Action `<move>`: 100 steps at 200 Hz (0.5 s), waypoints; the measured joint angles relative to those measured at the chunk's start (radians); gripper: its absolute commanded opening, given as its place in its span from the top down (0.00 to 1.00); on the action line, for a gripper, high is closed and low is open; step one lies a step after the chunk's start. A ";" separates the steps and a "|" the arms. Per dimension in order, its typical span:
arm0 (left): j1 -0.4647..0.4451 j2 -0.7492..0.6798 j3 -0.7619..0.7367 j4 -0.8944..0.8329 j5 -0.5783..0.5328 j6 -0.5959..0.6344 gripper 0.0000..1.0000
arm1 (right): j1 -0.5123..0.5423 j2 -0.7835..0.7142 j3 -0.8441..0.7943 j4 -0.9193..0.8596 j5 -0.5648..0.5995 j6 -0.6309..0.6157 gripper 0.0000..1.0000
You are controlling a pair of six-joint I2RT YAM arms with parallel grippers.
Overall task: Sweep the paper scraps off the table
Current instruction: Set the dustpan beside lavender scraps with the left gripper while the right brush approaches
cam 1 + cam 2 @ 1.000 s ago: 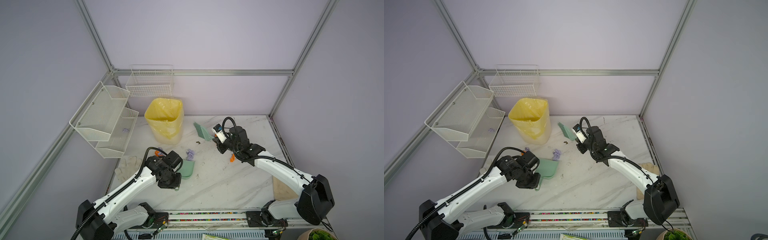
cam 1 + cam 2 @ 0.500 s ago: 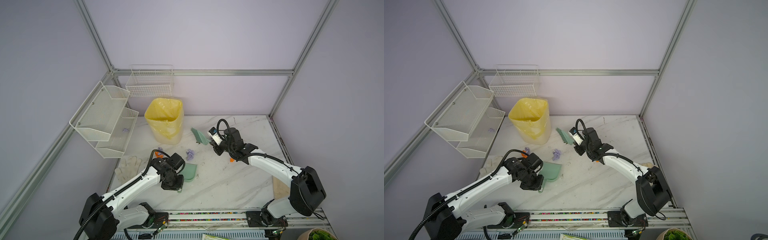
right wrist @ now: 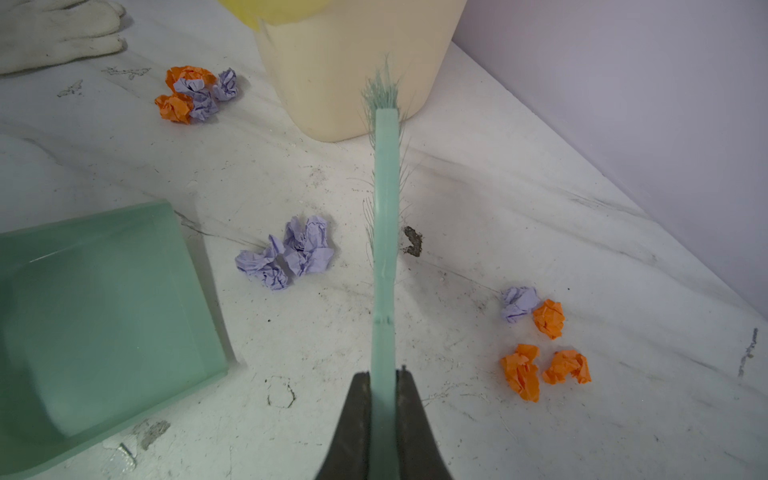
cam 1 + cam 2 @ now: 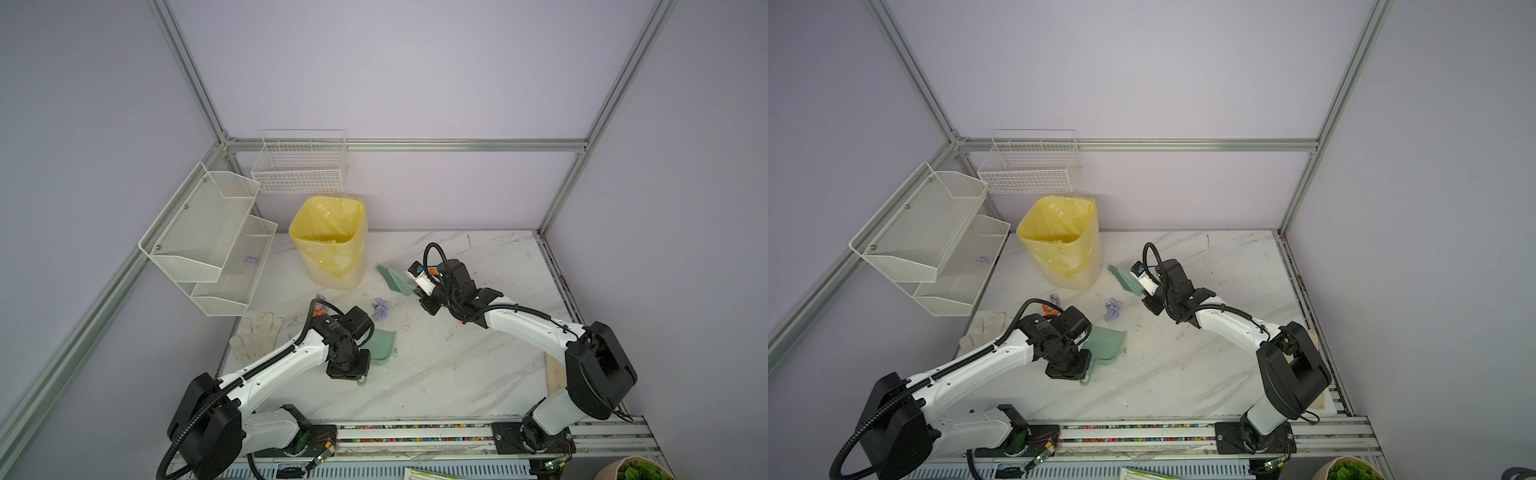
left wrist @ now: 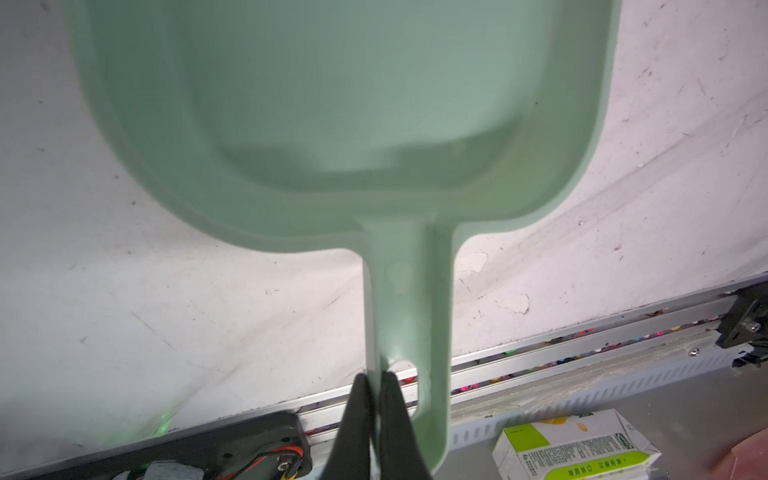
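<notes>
My left gripper (image 5: pixel 376 377) pinches the dustpan (image 5: pixel 332 104) handle; my right gripper (image 3: pixel 382 372) pinches the brush (image 3: pixel 384 208) near the paper scraps (image 3: pixel 307 247)

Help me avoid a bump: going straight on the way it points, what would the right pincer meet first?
Probably the bin: the brush in the right pincer points at its base, gap unclear.

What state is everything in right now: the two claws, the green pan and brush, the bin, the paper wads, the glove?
dustpan: empty, held by its handle.
brush: held, touching no scrap.
left gripper: shut on the dustpan.
right gripper: shut on the brush.
bin: open, yellow liner.
paper scraps: crumpled, loose on the table.
glove: lying flat, unworn.
</notes>
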 measured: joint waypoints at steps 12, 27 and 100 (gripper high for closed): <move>0.000 0.001 0.000 0.009 -0.001 0.000 1.00 | 0.003 0.008 0.011 0.003 0.003 -0.010 1.00; 0.000 0.002 0.000 0.021 -0.002 0.000 1.00 | 0.005 0.023 0.029 0.005 0.003 -0.025 1.00; 0.000 0.053 0.000 0.068 0.001 0.001 1.00 | 0.010 0.112 0.076 0.018 0.012 -0.080 1.00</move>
